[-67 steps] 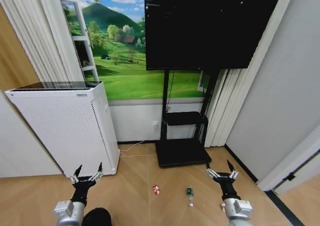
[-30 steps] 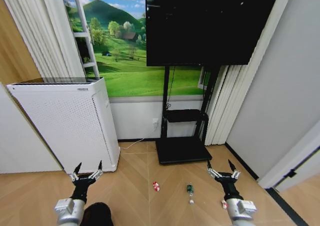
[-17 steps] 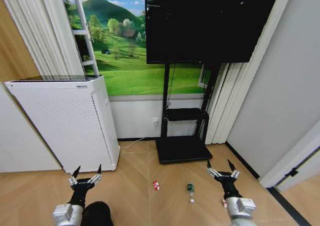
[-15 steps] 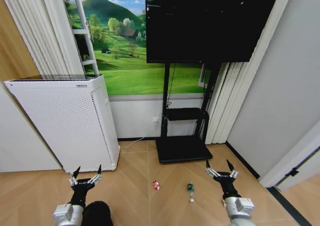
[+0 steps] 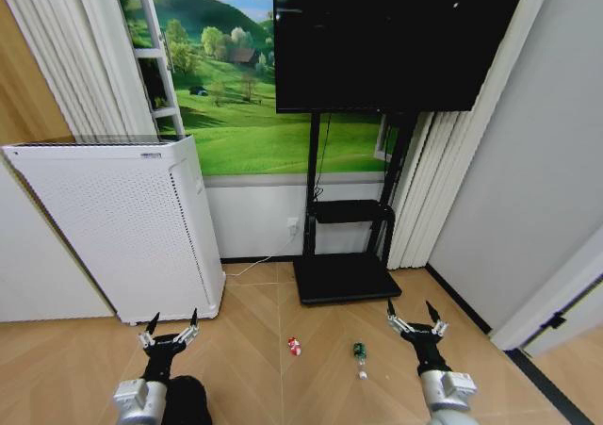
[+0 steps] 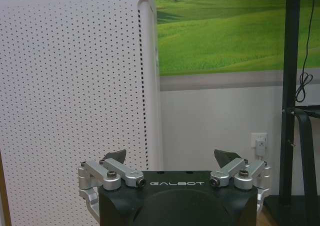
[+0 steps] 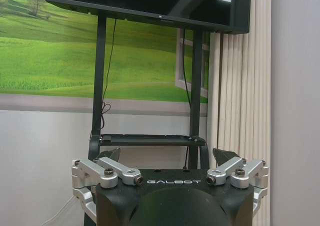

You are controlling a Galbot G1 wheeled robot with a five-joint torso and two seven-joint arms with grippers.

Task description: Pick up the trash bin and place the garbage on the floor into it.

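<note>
Since earlier, left tool (image 5: 171,335) sits slightly rightward; both tools, right (image 5: 413,324), gape wide above floor, can (image 5: 295,347) and bottle (image 5: 359,352) between them.

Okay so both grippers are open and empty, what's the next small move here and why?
Probably lower the left gripper toward the dark round shape beside its arm at the picture's bottom edge; that looks like the trash bin, though I can't be sure. The bin comes first, and the red-and-white piece and green bottle lie on the floor ahead. The right gripper can wait, open.
</note>
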